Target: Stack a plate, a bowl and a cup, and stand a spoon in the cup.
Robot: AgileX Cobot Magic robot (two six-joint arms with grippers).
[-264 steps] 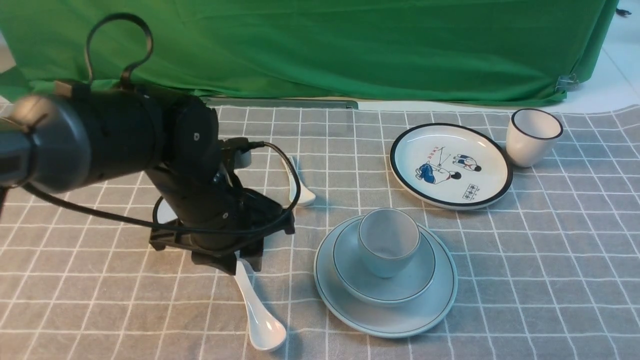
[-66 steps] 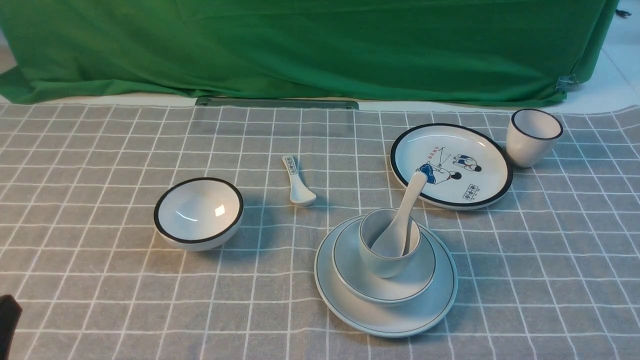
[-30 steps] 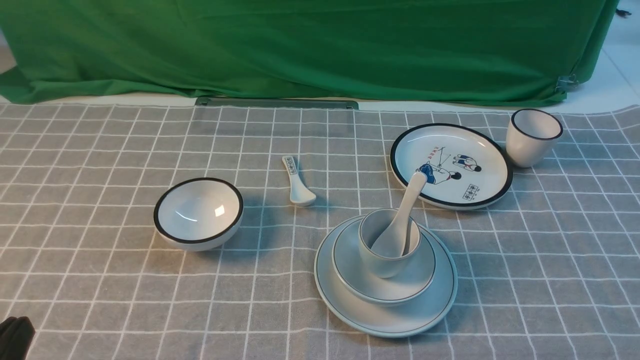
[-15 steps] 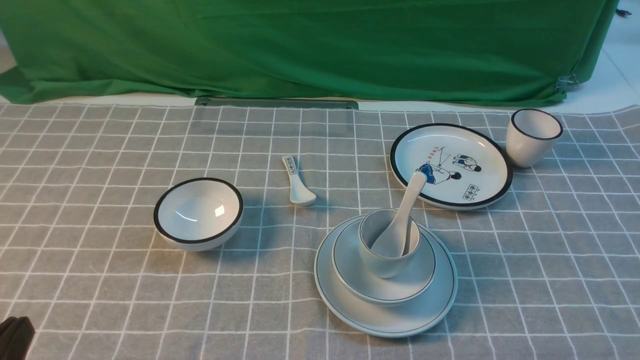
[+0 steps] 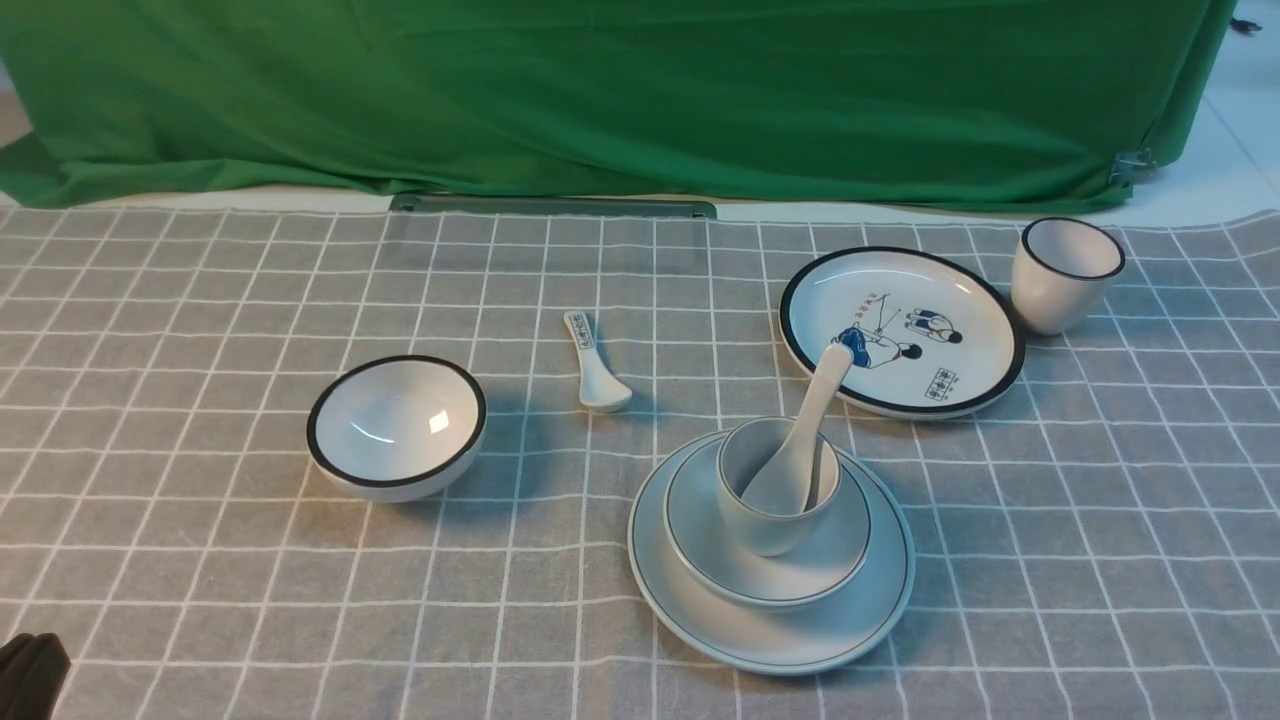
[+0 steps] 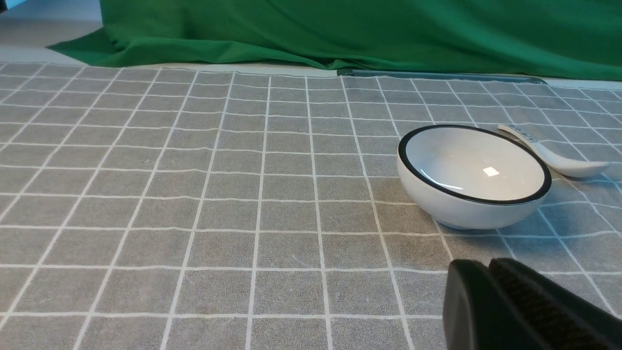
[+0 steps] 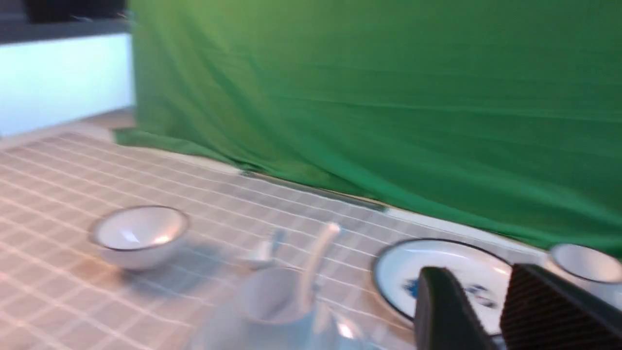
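Front view: plate (image 5: 690, 625), bowl (image 5: 730, 578), cup (image 5: 765, 525) stacked lower centre; spoon (image 5: 812, 425) stands in cup, handle leaning up-right.

Left wrist view: left gripper (image 6: 491, 291) lower right, fingers together, empty.

Right wrist view, blurred: right gripper (image 7: 486, 301) lower right, fingers apart, empty; stack lower centre.

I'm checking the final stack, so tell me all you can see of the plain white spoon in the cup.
The spoon is plain, glossy white, ceramic by its look, with no markings. Its scoop sits down inside the cup, and its handle leans on the cup's far rim, tilted up, away and to the right, its tip showing in front of the cartoon plate. It touches only the cup; no gripper holds it. The right wrist view shows it blurred, likewise leaning in the cup.
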